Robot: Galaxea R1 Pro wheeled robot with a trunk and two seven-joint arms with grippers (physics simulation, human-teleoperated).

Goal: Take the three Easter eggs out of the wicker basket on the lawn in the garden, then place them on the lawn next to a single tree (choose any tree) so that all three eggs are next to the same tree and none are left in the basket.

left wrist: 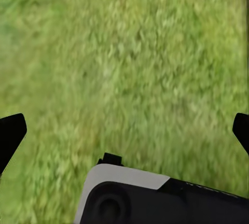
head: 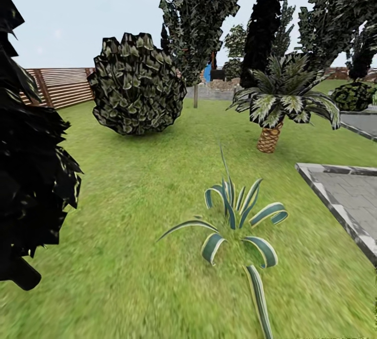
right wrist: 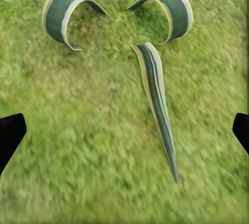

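Note:
The Easter eggs and the wicker basket are out of view. The lawn [head: 131, 198] spreads ahead as blurred green grass with yellowish patches. In the left wrist view my left gripper [left wrist: 124, 130] is open, its black fingertips [left wrist: 10, 133] far apart over bare lawn [left wrist: 135, 68]. My right gripper [right wrist: 124, 130] is open too, with nothing between its fingers, and hangs over grass just short of a striped agave plant [right wrist: 155, 99]. Tall dark-leaved trees [head: 201, 9] stand at the back of the garden.
The striped agave [head: 235, 213] grows straight ahead, with a small palm [head: 277, 109] behind it. A round bush [head: 136, 85] sits mid-left and a black conifer [head: 31, 171] crowds the left edge. Grey paving [head: 351, 198] lies right, a slatted fence [head: 57, 85] far left.

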